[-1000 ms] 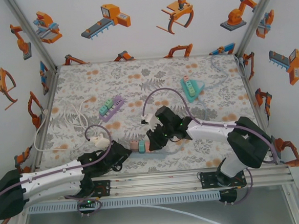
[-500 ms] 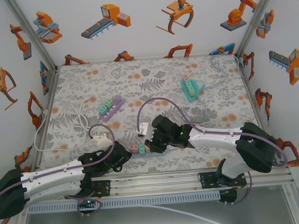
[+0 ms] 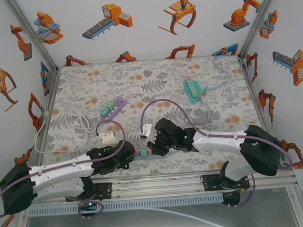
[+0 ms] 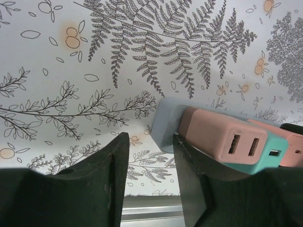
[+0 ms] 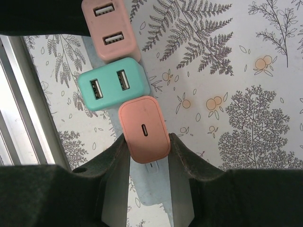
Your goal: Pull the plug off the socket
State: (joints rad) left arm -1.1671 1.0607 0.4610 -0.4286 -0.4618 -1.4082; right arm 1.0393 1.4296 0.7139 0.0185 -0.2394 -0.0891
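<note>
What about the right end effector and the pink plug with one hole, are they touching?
Touching. Right wrist view: fingers of the right end effector press both sides of the pink rectangular plastic plug.

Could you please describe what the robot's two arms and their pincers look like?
Both the left arm and right arm have white link housings between chunky black joints. A lavender cable runs along each, looping free near the wrist. The left pincer and right pincer have two broad, matte, dark fingers.

Overhead, 2 wrist close-ups on socket point(image 4: 165, 125)
</note>
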